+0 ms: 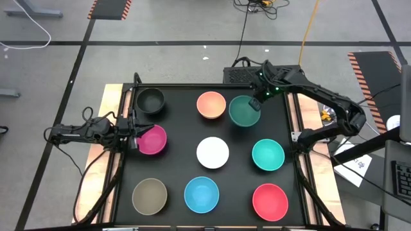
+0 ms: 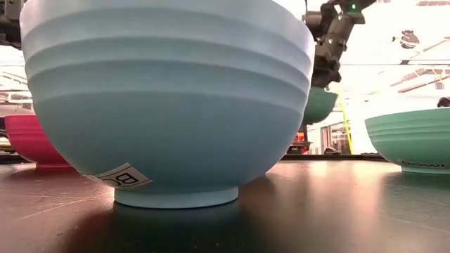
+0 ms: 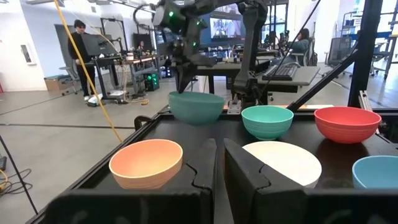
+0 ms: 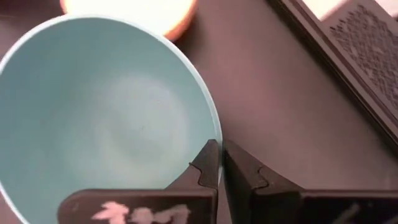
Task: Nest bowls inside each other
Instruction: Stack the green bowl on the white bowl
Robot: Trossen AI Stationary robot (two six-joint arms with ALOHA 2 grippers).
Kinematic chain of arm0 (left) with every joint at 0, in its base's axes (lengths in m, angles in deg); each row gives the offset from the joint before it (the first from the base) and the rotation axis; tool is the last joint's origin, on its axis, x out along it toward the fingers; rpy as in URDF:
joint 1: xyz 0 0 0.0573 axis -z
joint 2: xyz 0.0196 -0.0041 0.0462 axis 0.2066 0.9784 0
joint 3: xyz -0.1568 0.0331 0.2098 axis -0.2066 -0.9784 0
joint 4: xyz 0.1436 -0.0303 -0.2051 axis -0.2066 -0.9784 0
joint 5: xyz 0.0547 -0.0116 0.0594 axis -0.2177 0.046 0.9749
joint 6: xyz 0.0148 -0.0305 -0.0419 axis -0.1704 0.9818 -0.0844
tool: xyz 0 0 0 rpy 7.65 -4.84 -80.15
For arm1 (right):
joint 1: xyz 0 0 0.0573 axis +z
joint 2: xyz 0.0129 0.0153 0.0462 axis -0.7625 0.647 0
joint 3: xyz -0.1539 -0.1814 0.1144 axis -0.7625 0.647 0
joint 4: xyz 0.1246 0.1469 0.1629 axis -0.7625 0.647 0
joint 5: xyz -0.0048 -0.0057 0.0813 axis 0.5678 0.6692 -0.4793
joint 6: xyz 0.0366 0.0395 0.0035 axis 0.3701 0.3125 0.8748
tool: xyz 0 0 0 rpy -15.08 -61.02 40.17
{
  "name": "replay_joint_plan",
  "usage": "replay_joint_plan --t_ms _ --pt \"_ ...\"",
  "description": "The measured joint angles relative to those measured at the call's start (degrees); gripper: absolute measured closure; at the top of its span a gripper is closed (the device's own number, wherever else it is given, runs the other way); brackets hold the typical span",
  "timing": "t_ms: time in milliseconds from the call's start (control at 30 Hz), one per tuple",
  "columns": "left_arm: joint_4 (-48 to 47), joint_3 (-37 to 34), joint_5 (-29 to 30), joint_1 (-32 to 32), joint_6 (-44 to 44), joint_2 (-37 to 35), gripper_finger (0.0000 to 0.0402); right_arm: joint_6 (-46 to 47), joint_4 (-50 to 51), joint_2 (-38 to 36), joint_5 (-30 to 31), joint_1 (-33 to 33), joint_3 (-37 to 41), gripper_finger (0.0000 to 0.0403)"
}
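Note:
Nine bowls show in the high view. My right gripper (image 1: 255,102) is shut on the dark green bowl (image 1: 243,112), held up at the far right beside the peach-orange bowl (image 1: 211,104). Resting on their bases on the black mat are the black bowl (image 1: 151,100), magenta bowl (image 1: 153,140), white bowl (image 1: 212,153), teal bowl (image 1: 268,154), olive-brown bowl (image 1: 149,196), light blue bowl (image 1: 201,194) and red bowl (image 1: 270,201). My left gripper (image 1: 133,128) waits shut at the left, by the magenta bowl's left edge, holding nothing. My right gripper pinches the dark green bowl's rim (image 4: 215,138) on its far right side, one finger inside the bowl and one outside. The fingers (image 3: 184,79) come slanting down from above. The bowl (image 2: 320,105) hangs below them, mouth up, lifted clear of the mat.
A raised black frame (image 1: 292,122) with wooden boards outside it runs around the mat. The light blue bowl (image 2: 169,105) stands close before the low camera and hides much of the table. People and desks show in the room beyond (image 3: 81,56).

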Motion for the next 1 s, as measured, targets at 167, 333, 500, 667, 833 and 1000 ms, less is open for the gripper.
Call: replay_joint_plan --t_ms 167,333,500,667,833,1000 --pt "0.0 0.0 0.0 0.0 0.3 0.0 0.0371 2.6 0.4 0.3 -1.0 6.0 -4.0 0.0403" --pt "0.0 0.0 0.0 0.0 0.4 0.0 0.0371 4.5 1.8 3.4 -0.8 11.1 -6.9 0.0403" --pt "0.0 0.0 0.0 0.1 0.4 0.0 0.0371 4.9 2.6 8.8 1.6 15.3 -10.5 0.0403" --pt "0.0 0.0 -1.0 0.1 0.4 0.0 0.0371 4.3 3.6 13.1 2.4 17.9 -14.1 0.0403" --pt "0.0 0.0 -1.5 0.1 0.7 0.0 0.0371 3.3 4.8 15.0 2.4 18.7 -18.0 0.0403" --pt "0.0 0.0 -1.5 0.1 0.9 0.0 0.0371 3.5 5.3 15.2 2.3 20.7 -20.5 0.0403"
